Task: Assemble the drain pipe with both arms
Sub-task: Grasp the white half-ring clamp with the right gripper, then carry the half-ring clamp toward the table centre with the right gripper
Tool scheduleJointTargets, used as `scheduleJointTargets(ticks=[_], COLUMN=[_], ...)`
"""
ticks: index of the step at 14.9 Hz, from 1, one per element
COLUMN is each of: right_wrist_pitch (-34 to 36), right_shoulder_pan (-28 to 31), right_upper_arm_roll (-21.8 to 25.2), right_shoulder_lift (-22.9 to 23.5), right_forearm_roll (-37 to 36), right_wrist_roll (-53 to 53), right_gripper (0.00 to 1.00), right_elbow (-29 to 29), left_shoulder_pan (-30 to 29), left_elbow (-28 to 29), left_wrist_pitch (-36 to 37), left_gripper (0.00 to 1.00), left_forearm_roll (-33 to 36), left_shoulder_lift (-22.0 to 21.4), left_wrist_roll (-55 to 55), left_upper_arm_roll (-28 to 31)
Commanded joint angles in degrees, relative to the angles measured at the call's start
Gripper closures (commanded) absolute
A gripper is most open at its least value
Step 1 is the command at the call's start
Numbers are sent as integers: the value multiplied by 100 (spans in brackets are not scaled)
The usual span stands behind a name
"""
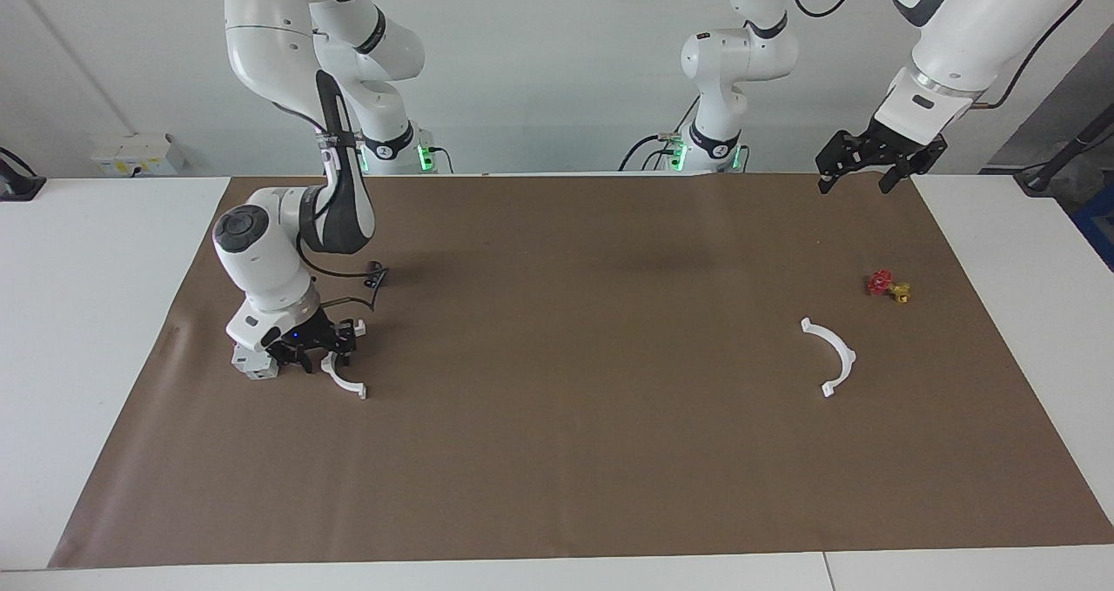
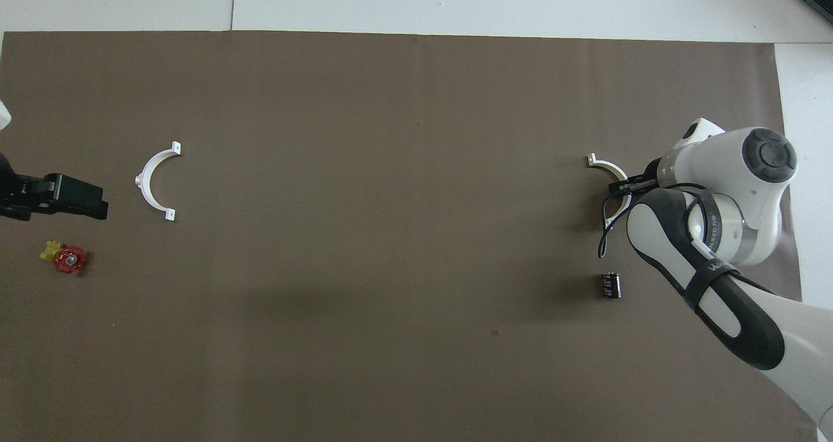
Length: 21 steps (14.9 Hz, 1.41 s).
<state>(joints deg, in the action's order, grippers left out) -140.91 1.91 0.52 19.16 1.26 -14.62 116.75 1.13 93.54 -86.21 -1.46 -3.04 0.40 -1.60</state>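
Note:
One white half-circle arc of the drain pipe (image 1: 345, 383) lies on the brown mat toward the right arm's end of the table. My right gripper (image 1: 324, 353) is down low at this arc's middle. In the overhead view the arc (image 2: 606, 166) pokes out from under the right arm's wrist and the right gripper (image 2: 623, 189) is mostly covered. The second arc (image 1: 837, 353) lies alone toward the left arm's end, also seen in the overhead view (image 2: 152, 183). My left gripper (image 1: 857, 180) is open and empty, raised over the mat's edge at the left arm's end (image 2: 73, 199).
A grey-white boxy block (image 1: 251, 365) sits right beside the right gripper. A small black cylinder (image 1: 376, 276) (image 2: 610, 285) lies nearer to the robots than the arc there. A red and yellow valve-like piece (image 1: 888, 286) (image 2: 66, 258) lies near the second arc.

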Motion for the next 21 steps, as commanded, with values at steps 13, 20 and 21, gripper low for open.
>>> scheduleJointTargets(ticks=[13, 20, 21], right_wrist_pitch=[1356, 1242, 1233], right_shoulder_pan=[-1147, -2799, -2949], right_upper_arm_roll=[-52, -43, -52], right_shoulder_lift=[-202, 411, 579], right_forearm_roll=[199, -28, -229], right_wrist_roll=[2725, 4869, 5003], right_gripper=[100, 100, 100], right_elbow=[-1146, -1768, -1944], left_shoulder_pan=[-16, -7, -7], left_elbow=[138, 138, 138], left_wrist_pitch=[-133, -115, -124], left_gripper=[0, 0, 0], left_forearm_roll=[31, 40, 40], left_shoulder_lift=[-65, -74, -74], left_wrist_roll=[74, 74, 74], left_upper_arm_roll=[10, 10, 10])
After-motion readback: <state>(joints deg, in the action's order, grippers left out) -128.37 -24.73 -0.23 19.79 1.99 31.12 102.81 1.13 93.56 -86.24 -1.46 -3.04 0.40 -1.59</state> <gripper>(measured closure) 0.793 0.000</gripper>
